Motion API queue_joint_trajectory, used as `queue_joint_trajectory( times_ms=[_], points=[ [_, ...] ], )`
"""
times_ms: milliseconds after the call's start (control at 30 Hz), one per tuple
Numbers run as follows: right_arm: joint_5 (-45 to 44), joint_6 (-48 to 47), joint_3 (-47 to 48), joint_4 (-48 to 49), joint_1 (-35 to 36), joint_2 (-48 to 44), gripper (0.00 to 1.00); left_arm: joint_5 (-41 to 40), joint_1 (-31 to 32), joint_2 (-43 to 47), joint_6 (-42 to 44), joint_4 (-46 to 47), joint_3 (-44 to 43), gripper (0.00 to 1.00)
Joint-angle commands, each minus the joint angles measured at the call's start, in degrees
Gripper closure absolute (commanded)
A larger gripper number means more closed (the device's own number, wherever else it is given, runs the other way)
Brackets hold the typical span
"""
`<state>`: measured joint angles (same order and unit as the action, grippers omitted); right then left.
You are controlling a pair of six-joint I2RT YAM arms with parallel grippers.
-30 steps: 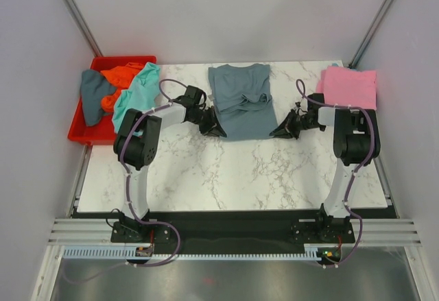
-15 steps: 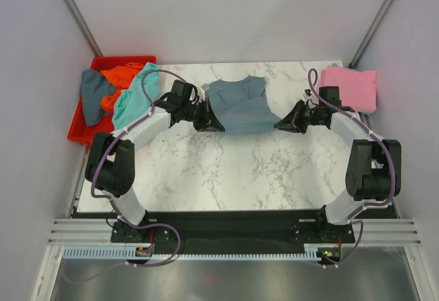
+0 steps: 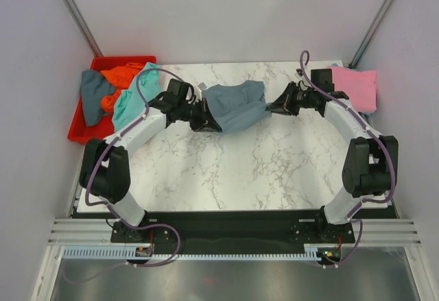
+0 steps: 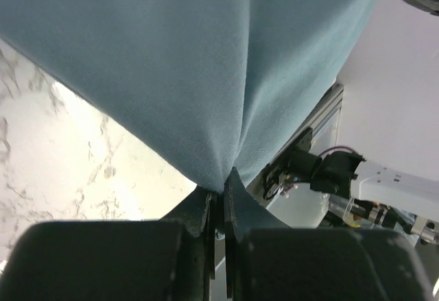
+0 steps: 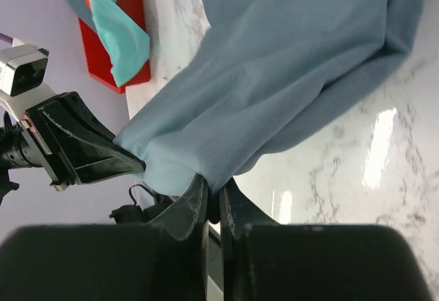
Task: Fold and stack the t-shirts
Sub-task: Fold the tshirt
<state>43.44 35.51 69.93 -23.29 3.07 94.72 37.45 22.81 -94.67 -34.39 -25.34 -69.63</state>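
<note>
The grey shirt [image 3: 233, 105] hangs slung between the two grippers in the upper middle of the top view, just above the bench [image 3: 233, 171]. The left gripper [image 4: 220, 191] is pressed together on a gathered point at the shirt's left end, and the right gripper [image 5: 212, 193] pinches a bunched fold at its right end. The cloth looks light, soft and limp. It sags and creases between the grips, so it will likely bunch unless kept taut. Corners or hems seem the surest hold. A pink shirt [image 3: 357, 87] lies folded at upper right, and a teal shirt [image 3: 132, 97] spills over the red bin [image 3: 81, 135] at upper left.
</note>
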Motion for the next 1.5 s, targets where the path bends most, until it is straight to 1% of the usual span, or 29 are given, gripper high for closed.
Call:
queue_joint_trajectory(
  times_ms=[0, 33, 167, 200, 233, 267, 300, 367, 400, 467, 500, 567, 600, 733, 900, 933, 967, 1000, 1033, 1067, 1100, 1133, 1233, 1267, 1300, 1367, 1467],
  points=[
    [-2.1, -0.4, 7.3, 4.7, 0.1, 4.5, 1.00, -0.3, -2.6, -1.1, 2.4, -0.1, -7.8, 0.98],
    [-2.0, -0.4, 9.9, 5.0, 0.0, 5.6, 1.00, -3.1, -3.1, -3.4, 7.0, -1.5, -9.1, 0.98],
    [-2.2, -0.9, 16.7, 6.3, 0.2, 12.1, 1.00, -3.9, -5.5, -8.0, 8.8, -2.2, -15.0, 0.98],
    [-2.2, -0.9, 18.1, 6.7, 0.3, 13.8, 1.00, -4.8, -6.3, -10.2, 9.4, -2.1, -16.9, 0.98],
    [-2.3, -0.7, 21.0, 7.0, 0.4, 17.0, 1.00, -5.1, -6.5, -11.3, 10.0, -2.1, -17.9, 0.98],
    [-2.2, 0.1, 22.5, 8.2, 0.4, 18.8, 1.00, -5.5, -6.9, -12.5, 10.5, -2.2, -18.9, 0.98],
    [-2.0, 0.5, 23.9, 9.1, 0.4, 22.5, 1.00, -6.2, -7.3, -14.5, 11.4, -2.1, -20.5, 0.98],
    [-2.3, 1.5, 29.3, 10.7, 1.0, 26.1, 1.00, -7.0, -7.6, -16.8, 12.3, -1.8, -22.1, 0.98],
    [-2.2, 2.1, 32.8, 11.4, 1.2, 29.6, 1.00, -7.2, -7.7, -18.8, 12.6, -1.7, -23.8, 0.98],
    [-2.0, 3.1, 36.4, 13.2, 2.2, 33.1, 1.00, -7.9, -7.8, -20.6, 13.4, -1.2, -25.6, 0.98],
    [-1.9, 3.8, 38.2, 13.5, 2.5, 36.0, 1.00, -8.9, -7.9, -21.8, 13.8, -1.1, -27.8, 0.98],
    [-1.6, 4.4, 43.2, 14.8, 3.3, 38.9, 1.00, -9.9, -7.9, -25.0, 15.5, -0.9, -30.3, 0.98],
    [-1.8, 5.4, 45.8, 15.0, 3.4, 41.5, 1.00, -11.8, -7.8, -26.0, 16.0, -0.8, -32.4, 0.98],
    [-2.3, 7.6, 50.5, 17.7, 3.8, 46.3, 1.00, -15.1, -7.9, -30.6, 18.1, -0.2, -37.5, 0.98],
    [-2.9, 7.4, 54.3, 18.0, 3.6, 49.9, 1.00, -19.2, -7.9, -35.5, 19.5, 0.8, -43.3, 0.98],
    [-3.4, 7.5, 55.0, 18.5, 3.5, 50.1, 1.00, -19.8, -7.9, -36.1, 19.5, 0.9, -43.8, 0.97],
    [-3.8, 7.4, 55.3, 18.7, 3.5, 50.4, 1.00, -20.5, -8.0, -36.6, 19.6, 1.2, -44.5, 0.92],
    [-4.2, 7.2, 55.7, 19.1, 3.4, 50.7, 1.00, -21.8, -7.9, -37.4, 19.6, 1.3, -45.3, 0.71],
    [-4.3, 7.2, 55.9, 20.3, 3.3, 51.1, 0.97, -22.8, -7.8, -37.7, 19.8, 1.3, -45.9, 0.56],
    [-4.4, 6.6, 56.3, 20.7, 3.3, 51.2, 0.76, -23.6, -7.8, -37.7, 20.4, 1.3, -46.4, 0.46],
    [-4.5, 6.1, 57.0, 21.0, 3.1, 51.0, 0.62, -24.8, -7.8, -37.6, 20.8, 1.2, -47.3, 0.40],
    [-4.5, 4.9, 57.3, 21.4, 3.0, 50.5, 0.50, -25.6, -7.9, -36.6, 21.0, 0.7, -47.9, 0.34],
    [-4.1, 3.0, 58.3, 21.3, 2.5, 47.2, 0.42, -25.6, -8.7, -32.4, 20.0, 0.7, -48.1, 0.29],
    [-3.9, 2.5, 58.4, 21.2, 2.1, 46.3, 0.35, -25.5, -9.0, -31.1, 19.5, 0.6, -47.1, 0.28],
    [-3.7, 1.7, 58.1, 21.2, 1.9, 44.4, 0.33, -25.5, -9.4, -30.1, 19.3, 0.5, -46.3, 0.27],
    [-3.5, 1.7, 57.3, 21.0, 1.5, 42.9, 0.32, -25.1, -9.4, -27.3, 18.9, 0.0, -44.1, 0.27],
    [-1.8, 3.2, 53.4, 20.9, 1.6, 40.7, 0.32, -21.3, -9.5, -25.3, 17.7, -0.9, -37.9, 0.24]
  ],
)
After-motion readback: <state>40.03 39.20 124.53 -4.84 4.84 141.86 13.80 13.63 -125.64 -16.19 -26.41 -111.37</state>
